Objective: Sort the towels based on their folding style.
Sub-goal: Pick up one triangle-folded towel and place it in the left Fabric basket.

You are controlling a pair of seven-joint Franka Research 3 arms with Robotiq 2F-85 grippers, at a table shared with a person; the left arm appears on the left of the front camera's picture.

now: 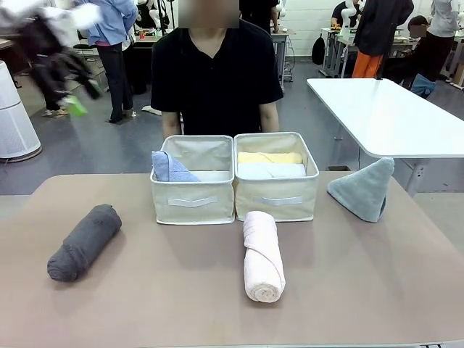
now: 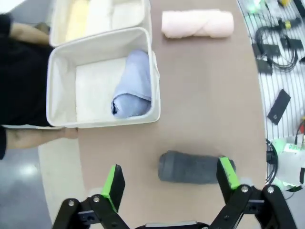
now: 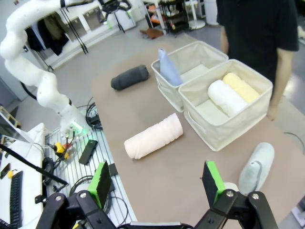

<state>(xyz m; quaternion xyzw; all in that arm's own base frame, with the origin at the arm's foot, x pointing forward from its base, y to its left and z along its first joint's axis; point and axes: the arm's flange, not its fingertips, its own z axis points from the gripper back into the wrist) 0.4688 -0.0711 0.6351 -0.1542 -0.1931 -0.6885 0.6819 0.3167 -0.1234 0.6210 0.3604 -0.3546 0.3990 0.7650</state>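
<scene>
six towels, three sorted: left basket (image 1: 192, 199) holds lavender-blue triangle (image 1: 168, 167), right basket (image 1: 277, 199) holds yellow roll (image 1: 270, 157) and white roll (image 1: 272, 170), apparently one basket per fold. dark grey roll (image 1: 85, 241) lies on table (image 1: 167, 290) well left of baskets, pink roll (image 1: 262, 255) just before right basket, grey-green triangle (image 1: 362, 188) upright near far right corner. left gripper (image 2: 170, 179) hangs above dark grey roll, jaws wide, empty; right gripper (image 3: 156, 180) high over table, wide, empty. open tabletop around both loose rolls; triangle's corner spot leaves little margin.
</scene>
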